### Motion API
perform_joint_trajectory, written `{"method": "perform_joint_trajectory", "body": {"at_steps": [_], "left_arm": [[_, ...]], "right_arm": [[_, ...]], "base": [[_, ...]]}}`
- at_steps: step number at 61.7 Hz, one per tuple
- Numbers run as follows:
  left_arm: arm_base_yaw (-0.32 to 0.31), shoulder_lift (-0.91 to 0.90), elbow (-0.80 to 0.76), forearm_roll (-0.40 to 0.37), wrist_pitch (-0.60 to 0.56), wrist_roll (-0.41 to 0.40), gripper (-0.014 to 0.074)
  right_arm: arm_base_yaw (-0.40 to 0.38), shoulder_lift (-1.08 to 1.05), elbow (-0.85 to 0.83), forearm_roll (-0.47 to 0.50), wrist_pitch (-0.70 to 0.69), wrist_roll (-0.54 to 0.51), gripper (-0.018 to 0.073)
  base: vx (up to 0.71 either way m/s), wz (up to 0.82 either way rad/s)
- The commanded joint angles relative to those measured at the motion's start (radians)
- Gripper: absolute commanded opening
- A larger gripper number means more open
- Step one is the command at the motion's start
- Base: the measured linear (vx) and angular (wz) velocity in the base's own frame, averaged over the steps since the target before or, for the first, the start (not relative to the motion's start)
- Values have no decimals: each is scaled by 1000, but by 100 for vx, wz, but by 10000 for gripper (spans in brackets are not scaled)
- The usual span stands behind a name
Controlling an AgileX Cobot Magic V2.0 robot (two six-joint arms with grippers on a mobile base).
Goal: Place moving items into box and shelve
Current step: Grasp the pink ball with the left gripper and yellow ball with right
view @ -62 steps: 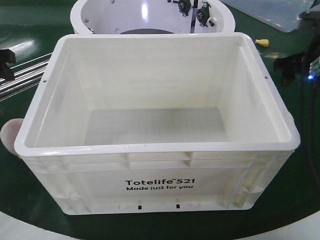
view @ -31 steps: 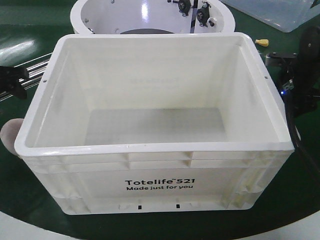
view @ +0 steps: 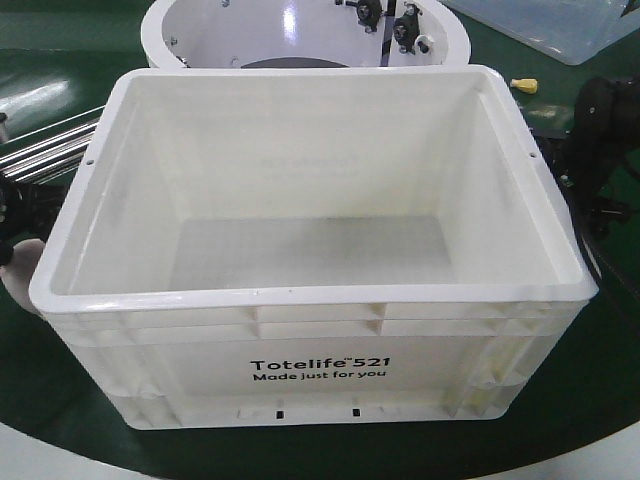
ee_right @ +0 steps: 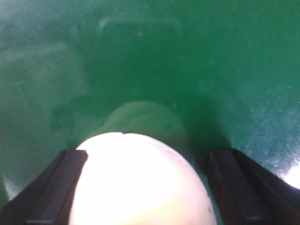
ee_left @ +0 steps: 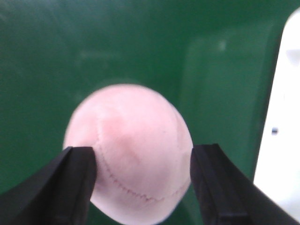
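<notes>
Left gripper (ee_left: 143, 183) spread astride the pink ball (ee_left: 131, 145), on the green mat (ee_left: 47, 47) by the box (view: 310, 295). Right gripper (ee_right: 147, 183) spread round the pale ball (ee_right: 140, 178), also on the mat. Both prob soft & light, so I'd pinch gently across the widest part

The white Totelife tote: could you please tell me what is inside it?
Nothing shows inside the tote: only its bare floor and walls. The near wall hides the front strip of floor. The pink ball lies outside.
</notes>
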Motion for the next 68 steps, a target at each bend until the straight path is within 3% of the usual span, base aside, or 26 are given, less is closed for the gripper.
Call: {"method": "perform_joint_trajectory", "body": {"at_steps": [1, 9, 15, 27, 40, 50, 63, 68], "left_arm": [[0, -28, -14, -61, 35, 50, 524], [0, -15, -11, -57, 51, 77, 498], [0, 2, 20, -33, -4, 76, 452], [0, 87, 122, -32, -99, 76, 273], [0, 141, 142, -35, -113, 76, -1], [0, 62, 142, -37, -131, 39, -6], [5, -173, 140, 20, -217, -79, -1], [5, -251, 117, 32, -221, -80, -1]], "right_arm": [[-4, -25, -4, -55, 31, -7, 564], [-4, -26, -4, -55, 30, -6, 556], [-4, -26, -4, -55, 29, -5, 503], [-4, -26, -4, -53, 24, -5, 277], [-4, -48, -4, -56, 8, -5, -15], [-6, -124, -4, -76, 9, 15, -9], [-6, -311, -4, -221, 7, 95, -6], [-6, -394, -4, -258, -11, 107, -6]], "base": [[0, 0], [0, 0], [0, 0], [0, 0], [0, 0], [0, 0], [0, 0], [0, 0]]}}
